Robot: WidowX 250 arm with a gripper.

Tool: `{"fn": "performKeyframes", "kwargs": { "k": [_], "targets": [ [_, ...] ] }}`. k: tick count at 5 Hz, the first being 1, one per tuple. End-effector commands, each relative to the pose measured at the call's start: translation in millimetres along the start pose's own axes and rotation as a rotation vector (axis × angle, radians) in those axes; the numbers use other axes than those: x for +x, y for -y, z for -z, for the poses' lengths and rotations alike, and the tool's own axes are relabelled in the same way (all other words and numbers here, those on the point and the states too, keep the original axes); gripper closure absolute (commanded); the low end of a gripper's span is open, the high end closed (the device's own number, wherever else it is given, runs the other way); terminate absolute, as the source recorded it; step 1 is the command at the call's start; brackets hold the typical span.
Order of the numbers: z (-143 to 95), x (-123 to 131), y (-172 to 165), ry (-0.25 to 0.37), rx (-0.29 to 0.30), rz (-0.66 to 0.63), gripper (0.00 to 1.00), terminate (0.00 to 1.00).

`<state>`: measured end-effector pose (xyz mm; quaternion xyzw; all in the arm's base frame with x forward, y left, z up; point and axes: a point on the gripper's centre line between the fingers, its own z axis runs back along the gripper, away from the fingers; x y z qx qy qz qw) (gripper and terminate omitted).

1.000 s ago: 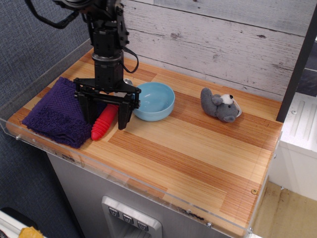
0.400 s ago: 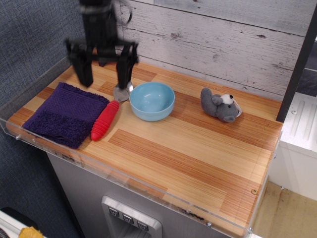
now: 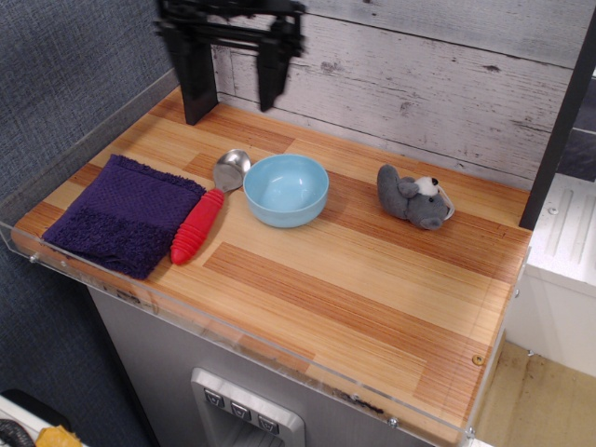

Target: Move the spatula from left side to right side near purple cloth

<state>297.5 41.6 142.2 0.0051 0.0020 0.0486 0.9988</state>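
The spatula [image 3: 203,214] lies flat on the wooden table. Its red ribbed handle runs along the right edge of the purple cloth [image 3: 121,213], and its silver bowl points toward the back, just left of the light blue bowl [image 3: 286,189]. The purple cloth lies folded at the table's front left corner. My gripper [image 3: 233,98] is open and empty, raised high above the back left of the table, well clear of the spatula. Its two black fingers [image 3: 197,86] hang down wide apart.
A grey plush toy [image 3: 414,197] lies at the back right. A clear acrylic rim [image 3: 233,331] runs along the table's edges. A whitewashed plank wall [image 3: 419,84] stands behind. Bare wooden tabletop [image 3: 354,289] spreads across the front right.
My gripper, which straddled the spatula handle on the table, has risen and moved back and to the right, open. The spatula stays lying beside the cloth.
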Motion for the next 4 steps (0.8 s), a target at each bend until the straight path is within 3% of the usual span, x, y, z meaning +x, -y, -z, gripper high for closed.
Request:
{"fn": "performKeyframes", "kwargs": {
  "k": [1,3,4],
  "targets": [
    [-17.5,-13.5,7.8,0.071,0.042,0.034,0.0,0.0],
    [-17.5,-13.5,7.8,0.071,0.042,0.034,0.0,0.0],
    [-17.5,-13.5,7.8,0.071,0.042,0.034,0.0,1.0]
  ]
}}
